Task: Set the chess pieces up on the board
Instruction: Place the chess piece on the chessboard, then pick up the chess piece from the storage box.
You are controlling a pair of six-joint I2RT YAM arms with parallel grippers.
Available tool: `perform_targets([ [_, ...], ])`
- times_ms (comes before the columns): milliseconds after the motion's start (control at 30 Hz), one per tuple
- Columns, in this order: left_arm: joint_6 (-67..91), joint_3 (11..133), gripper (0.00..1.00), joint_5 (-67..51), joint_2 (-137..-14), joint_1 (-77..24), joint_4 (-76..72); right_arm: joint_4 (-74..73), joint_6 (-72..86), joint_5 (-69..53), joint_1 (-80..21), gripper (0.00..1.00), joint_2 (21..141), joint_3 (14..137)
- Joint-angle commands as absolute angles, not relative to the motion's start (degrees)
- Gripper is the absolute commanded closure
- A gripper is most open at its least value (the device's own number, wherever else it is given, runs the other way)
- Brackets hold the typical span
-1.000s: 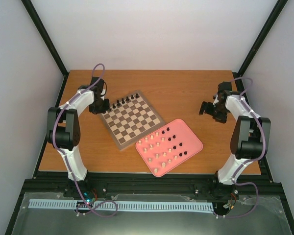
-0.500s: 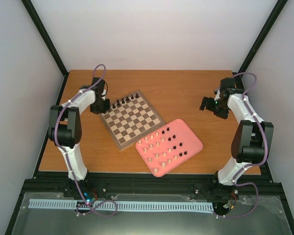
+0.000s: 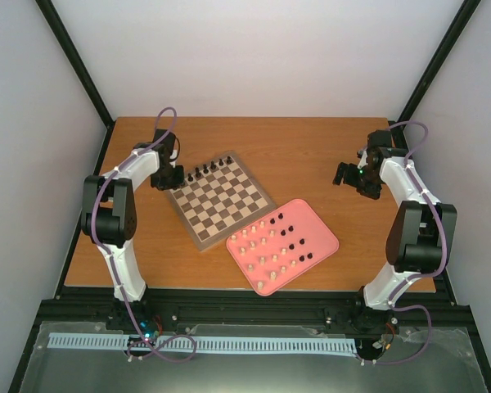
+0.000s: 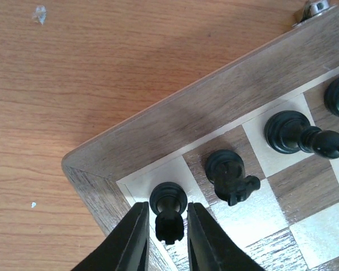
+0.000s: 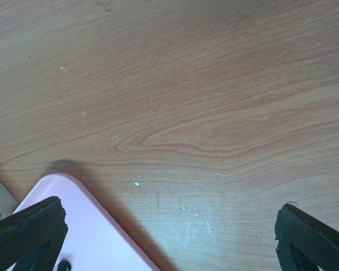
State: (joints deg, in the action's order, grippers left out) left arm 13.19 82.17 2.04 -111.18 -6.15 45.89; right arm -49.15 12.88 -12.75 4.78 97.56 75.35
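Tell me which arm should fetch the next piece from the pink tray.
Right. The right gripper hangs open and empty near the pink tray corner, while the left gripper is at the board corner, its jaws flanking a dark rook.

A flat orange-brown wooden bench (image 3: 303, 143) spreads beneath and ahead of the right end effector (image 5: 169, 208). Its grain is dotted with small pale flecks (image 5: 137, 183), perhaps chips or crumbs. A pink rounded-corner plastic tray (image 5: 96, 237) reaches in under that end effector's lower-left side, a soft shadow along its edge. Up and left of the left end effector (image 4: 166, 208), more of the bench carries a whitish speck (image 4: 39, 12).
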Motion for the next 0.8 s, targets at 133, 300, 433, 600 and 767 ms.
perform_targets([
  [133, 12.1, 83.16, 0.65, 1.06, -108.04, -6.12, 47.41, -49.05, 12.29, -13.11, 4.4, 0.0, 97.71, 74.93],
  [300, 11.8, 84.01, 0.48, 2.05, -101.95, -6.08, 50.79, -49.09, 12.3, -13.1, 4.3, 0.0, 97.57, 74.81],
  [433, 12.02, 85.45, 0.23, 2.15, -94.66, -6.89, 53.82, -49.18, 12.3, -12.77, 4.26, 0.0, 97.34, 74.82],
  [600, 12.88, 89.96, 0.14, 4.54, -91.02, -15.49, 57.63, -48.91, 12.95, -13.01, 4.19, 0.0, 97.56, 74.47],
  [767, 15.0, 95.67, 0.15, 3.74, -95.2, -29.31, 57.57, -48.55, 13.14, -12.68, 4.13, 0.0, 97.34, 74.09],
])
